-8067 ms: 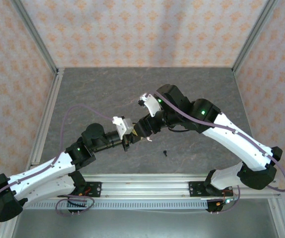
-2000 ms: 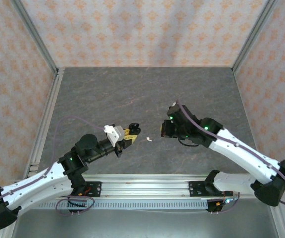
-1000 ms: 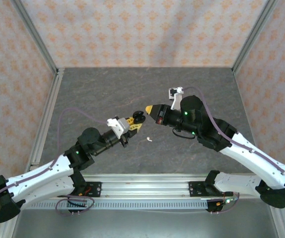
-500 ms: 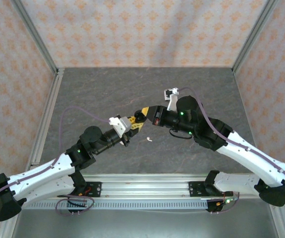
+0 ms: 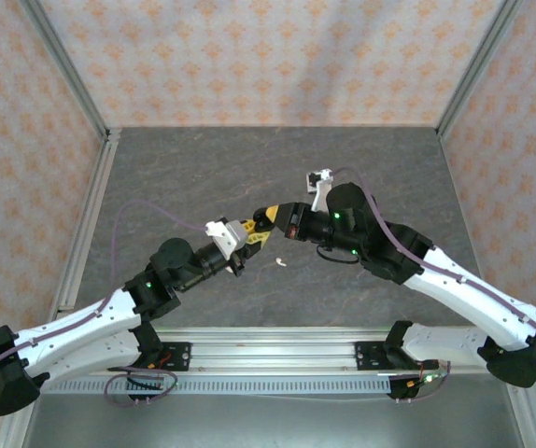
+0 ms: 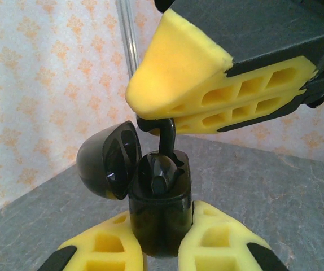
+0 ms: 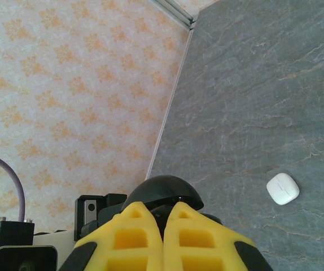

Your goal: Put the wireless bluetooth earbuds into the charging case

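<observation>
My left gripper [image 5: 255, 234] [image 6: 163, 219] is shut on a black charging case [image 6: 161, 210], held upright above the table with its lid [image 6: 108, 161] swung open to the left. My right gripper [image 5: 274, 214] [image 7: 155, 208] comes down on it from above, shut on a black earbud [image 6: 168, 134] by the head. The earbud's stem sits in the case's opening, beside another glossy black earbud [image 6: 153, 172] lying in its well. In the right wrist view the case's domed lid [image 7: 162, 191] shows just beyond the yellow fingers [image 7: 129, 234].
A small white piece [image 5: 280, 262] [image 7: 282, 188] lies on the grey table [image 5: 184, 177] just right of and below the grippers; I cannot tell if it is an earbud or a case. Patterned walls and metal posts [image 5: 95, 112] bound the table.
Over the last second my right gripper edged left until its tip met the case in my left gripper. The left gripper rose slightly. The white piece stayed put.
</observation>
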`<move>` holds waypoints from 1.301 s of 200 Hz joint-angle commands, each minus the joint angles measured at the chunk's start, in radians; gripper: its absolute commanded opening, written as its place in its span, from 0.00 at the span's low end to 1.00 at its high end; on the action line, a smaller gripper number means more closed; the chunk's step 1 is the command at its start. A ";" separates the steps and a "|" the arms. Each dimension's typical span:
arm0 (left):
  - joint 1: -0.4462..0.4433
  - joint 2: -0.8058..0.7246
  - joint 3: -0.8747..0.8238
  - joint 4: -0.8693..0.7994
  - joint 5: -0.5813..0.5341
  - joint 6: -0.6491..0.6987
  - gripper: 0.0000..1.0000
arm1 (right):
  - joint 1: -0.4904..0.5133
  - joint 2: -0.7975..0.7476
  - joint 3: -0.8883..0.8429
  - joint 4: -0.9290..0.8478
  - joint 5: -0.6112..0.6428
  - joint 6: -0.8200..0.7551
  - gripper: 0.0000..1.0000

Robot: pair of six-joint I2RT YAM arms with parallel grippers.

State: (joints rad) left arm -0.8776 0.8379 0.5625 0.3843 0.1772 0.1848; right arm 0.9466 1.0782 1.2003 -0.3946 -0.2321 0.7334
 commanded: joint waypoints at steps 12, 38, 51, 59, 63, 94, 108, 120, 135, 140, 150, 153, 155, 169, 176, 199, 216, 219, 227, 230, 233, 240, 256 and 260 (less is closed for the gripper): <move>-0.007 -0.019 0.043 0.039 -0.018 0.001 0.00 | 0.012 -0.003 -0.028 -0.027 0.016 0.020 0.00; -0.006 -0.021 0.046 0.038 -0.014 0.000 0.00 | 0.012 0.006 -0.026 -0.050 0.032 0.023 0.00; -0.007 -0.022 0.046 0.036 -0.015 -0.001 0.00 | 0.014 0.013 -0.023 -0.061 0.039 0.025 0.00; -0.007 -0.022 0.047 0.036 -0.013 -0.001 0.00 | 0.013 0.018 -0.018 -0.070 0.042 0.024 0.00; -0.007 -0.022 0.048 0.035 -0.014 -0.001 0.00 | 0.013 0.021 -0.016 -0.075 0.043 0.024 0.00; -0.006 -0.024 0.050 0.025 -0.028 -0.004 0.00 | 0.023 0.040 0.002 -0.099 0.054 0.023 0.00; -0.007 -0.023 0.050 0.022 -0.033 -0.004 0.00 | 0.033 0.050 0.019 -0.135 0.088 0.039 0.00; -0.006 -0.020 0.051 0.021 -0.039 -0.004 0.00 | 0.043 0.055 0.030 -0.161 0.125 0.058 0.00; -0.007 -0.016 0.053 0.019 -0.049 -0.001 0.00 | 0.051 0.058 0.033 -0.173 0.155 0.083 0.00; -0.008 -0.014 0.054 0.019 -0.050 -0.001 0.00 | 0.051 0.059 0.033 -0.174 0.158 0.090 0.00; -0.008 -0.013 0.054 0.026 -0.051 -0.002 0.00 | 0.053 0.063 0.031 -0.180 0.169 0.100 0.00; -0.008 -0.011 0.053 0.027 -0.051 -0.002 0.00 | 0.053 0.063 0.030 -0.181 0.172 0.104 0.00; -0.008 -0.011 0.053 0.028 -0.051 -0.002 0.00 | 0.053 0.063 0.029 -0.182 0.174 0.106 0.00; -0.008 -0.011 0.050 0.037 -0.051 -0.004 0.00 | 0.053 0.063 0.019 -0.181 0.188 0.121 0.00; -0.008 -0.013 0.050 0.042 -0.051 -0.005 0.00 | 0.053 0.059 0.012 -0.179 0.194 0.129 0.00; -0.008 -0.020 0.043 0.054 -0.041 -0.006 0.00 | 0.053 0.040 -0.008 -0.155 0.211 0.147 0.00; -0.008 -0.022 0.040 0.055 -0.037 -0.005 0.00 | 0.053 0.040 -0.003 -0.155 0.207 0.152 0.00; -0.008 -0.022 0.038 0.057 -0.037 -0.005 0.00 | 0.052 0.040 -0.002 -0.153 0.203 0.153 0.00; -0.008 -0.022 0.037 0.056 -0.036 -0.006 0.00 | 0.053 0.042 -0.001 -0.147 0.191 0.157 0.00; -0.008 -0.022 0.036 0.056 -0.035 -0.007 0.00 | 0.053 0.042 0.000 -0.143 0.185 0.158 0.00; -0.008 -0.022 0.035 0.057 -0.033 -0.006 0.00 | 0.053 0.042 0.001 -0.139 0.179 0.160 0.00; -0.008 -0.023 0.034 0.057 -0.032 -0.007 0.00 | 0.052 0.042 0.002 -0.131 0.168 0.165 0.00; -0.008 -0.023 0.030 0.059 -0.029 -0.008 0.00 | 0.053 0.041 0.009 -0.124 0.149 0.176 0.00; -0.008 -0.023 0.029 0.060 -0.028 -0.008 0.00 | 0.053 0.040 0.013 -0.123 0.143 0.177 0.00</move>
State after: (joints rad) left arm -0.8776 0.8413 0.5625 0.3214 0.1558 0.1844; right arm 0.9951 1.1240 1.2194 -0.4652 -0.0715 0.8902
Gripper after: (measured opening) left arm 0.136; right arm 0.048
